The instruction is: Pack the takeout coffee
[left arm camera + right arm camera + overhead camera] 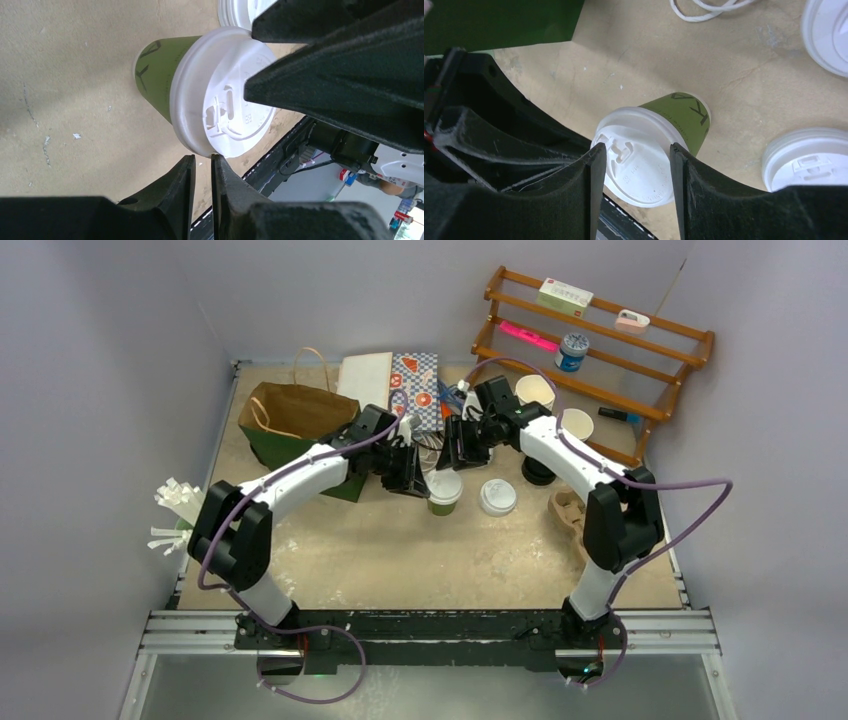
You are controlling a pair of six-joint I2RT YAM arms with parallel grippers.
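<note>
utensils: a bunch of white plastic utensils [175, 505] is parked at the far left edge of the table [400, 550].
paper bag: a paper bag [292, 408] with a brown mouth and dark green side is seen back left. Its handles are up and no print can be made out on it.
left tool: the left tool [203, 162] is pinched down to a thin slit with nothing in it. It's placed just beside the cup's left side, tips close to the lid rim.
takeout coffee: the takeout coffee [444, 490] is stood upright mid-table between the two tools. Its long axis is vertical, with the white lid up and the narrower olive-green base down on the table.
cup writing: black letters are printed on the green body, and a "K" and an "A" can be read from the right wrist view. The rest is wrapped out of sight. Embossed marks by the lid's sip tab are too small to read.
right tool: the right tool [638, 150] is spread to about lid width, with the lid framed between its jaws. From overhead the lid is shown clear of it, so nothing is gripped.
loose lids: a stack of loose lids [497, 497] is sat just right of the cup.
cup carrier: a cardboard cup carrier [568, 515] is laid further right.
wooden rack: a wooden rack [600, 330] is leaned back right, and its box labels are too blurred to read.
</note>
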